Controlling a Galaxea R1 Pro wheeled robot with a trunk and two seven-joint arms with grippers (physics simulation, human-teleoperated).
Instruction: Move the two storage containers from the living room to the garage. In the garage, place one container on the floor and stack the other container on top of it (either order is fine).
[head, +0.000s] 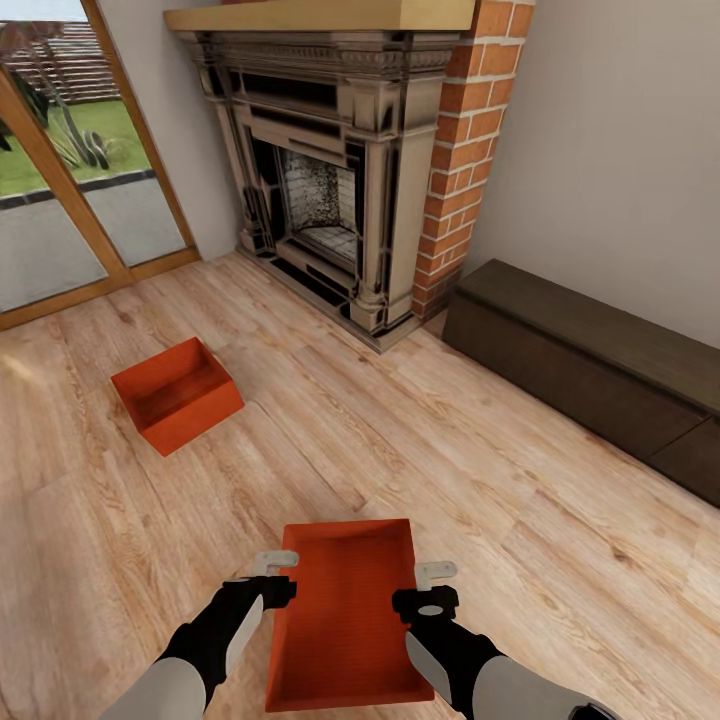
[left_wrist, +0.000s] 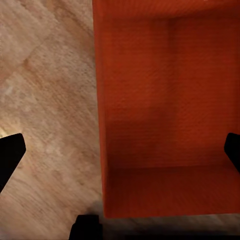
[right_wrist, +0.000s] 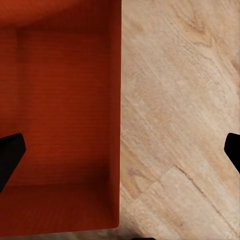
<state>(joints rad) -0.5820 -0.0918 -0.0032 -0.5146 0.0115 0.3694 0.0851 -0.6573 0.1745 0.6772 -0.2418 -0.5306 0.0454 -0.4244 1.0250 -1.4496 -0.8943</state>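
Head view. We see the living room: a light wood plank floor, a grey stone fireplace with a red brick column, a wood-framed glass door and a low dark wooden cabinet along the cream wall. One orange-red storage container lies on the floor between the two arms. The left gripper stands at its left wall and the right gripper at its right wall; each has a pale finger showing beside the rim. The second storage container sits on the planks well beyond the left jaws, towards the glass door and well apart from the first.

Left wrist view. We look straight down past the left gripper. Its two dark fingertips stand wide apart, one over bare floor and the other over the container's inside; the container wall runs between them, touched by neither. The near container is empty.

Right wrist view. The right gripper mirrors this: its jaws are wide, with one fingertip over the container's floor and the other over the planks, and the container wall runs between them without contact.
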